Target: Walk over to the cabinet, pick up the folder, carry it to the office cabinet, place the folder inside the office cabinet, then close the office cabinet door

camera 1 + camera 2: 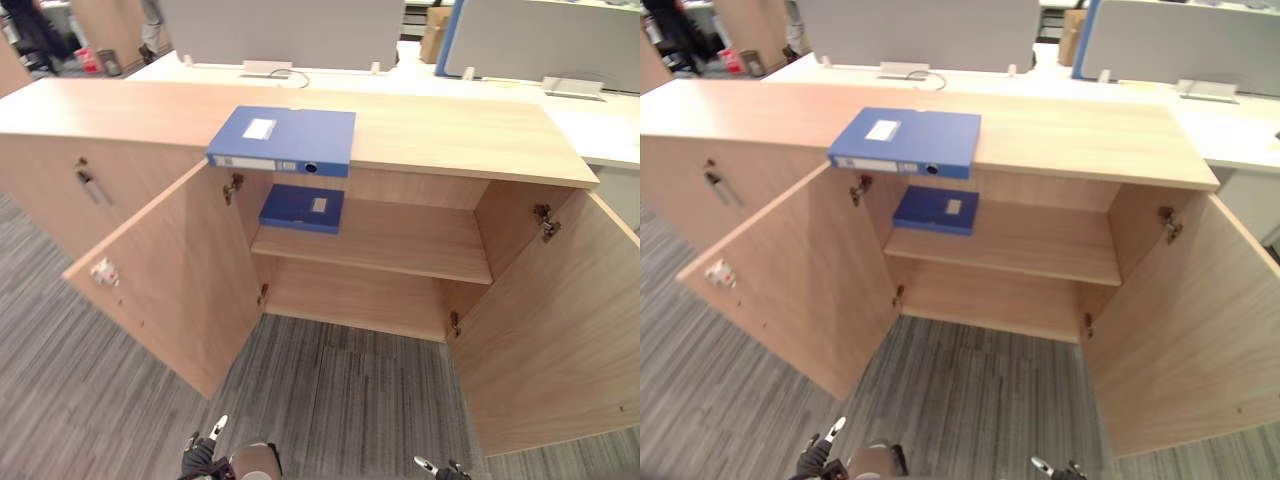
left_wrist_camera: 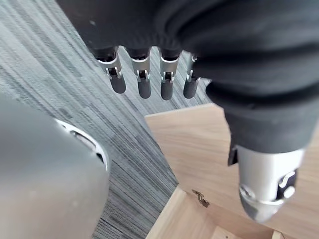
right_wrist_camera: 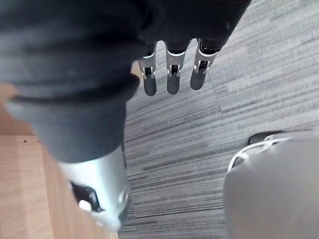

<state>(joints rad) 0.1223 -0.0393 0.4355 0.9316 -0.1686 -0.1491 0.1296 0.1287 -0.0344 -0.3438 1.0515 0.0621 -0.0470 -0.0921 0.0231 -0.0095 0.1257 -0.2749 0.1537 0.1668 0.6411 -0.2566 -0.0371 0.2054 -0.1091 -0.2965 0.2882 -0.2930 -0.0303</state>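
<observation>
Folder [image 1: 282, 140], blue, lies flat on the cabinet top [image 1: 450, 130] in the head view, well ahead of both hands. A second folder [image 1: 302, 208] sits on the shelf [image 1: 400, 240] below, doors [image 1: 170, 280] wide open. Left wrist view: left hand [image 2: 143, 82] hangs slack over carpet [image 2: 60, 74]. Right wrist view: right hand [image 3: 173, 79] likewise loose, holding nothing.

cabinet top [image 1: 450, 125]: 1 blue folder [image 1: 283, 140], front edge | inner shelf [image 1: 400, 240]: 1 thinner folder [image 1: 302, 208], left end

The left hand [image 1: 203, 458], silver under a dark ribbed cover, hangs low at the robot's left side, its dark-tipped fingers [image 2: 143, 83] straight and empty. The matching right hand [image 1: 445, 470] hangs low at the right side, its fingers [image 3: 172, 79] also straight and holding nothing.
</observation>
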